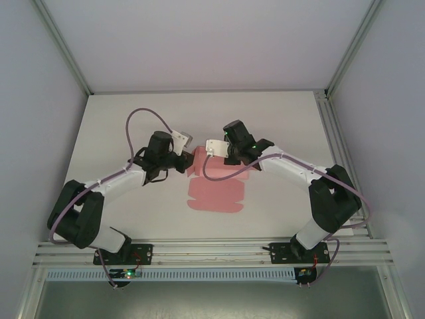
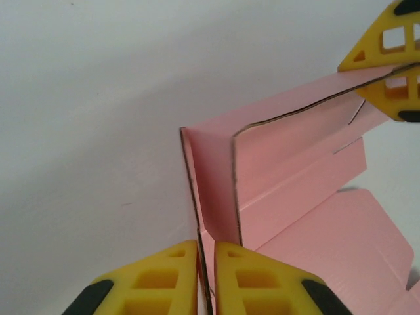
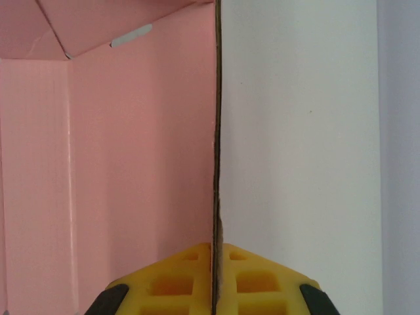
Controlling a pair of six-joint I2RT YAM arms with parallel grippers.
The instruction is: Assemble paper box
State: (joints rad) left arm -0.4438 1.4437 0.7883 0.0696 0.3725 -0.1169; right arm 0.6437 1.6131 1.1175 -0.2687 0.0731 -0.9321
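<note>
- The left gripper [image 2: 206,252] has its two yellow fingers partly open around the thin edge of an upright pink card panel, about to pinch it at one corner.
- The right gripper [image 3: 215,252] is pinched on another card edge, which runs straight up between its fingers in the right wrist view.
- The paper box [image 1: 216,196] is a pink die-cut sheet in the middle of the white table [image 1: 279,119], between the two grippers.
- Its near part lies flat, towards the arm bases. Its far part is folded up into a raised wall [image 2: 295,170], held at one end by the right gripper.
- The step in hand looks like squaring up this wall and its corner flap.
- To do it well, both pinches should be firm and low on the card, and the two arms should move together. Otherwise the thin card may bow, twist or tear along a crease.
- The corner flap should be turned along its scored line, not pulled, so that the flat base does not lift or slide on the table.
- The box is the only container here and it is only partly formed: a wall and a corner stand, and the rest lies flat.
- Nothing can be seen inside it.
</note>
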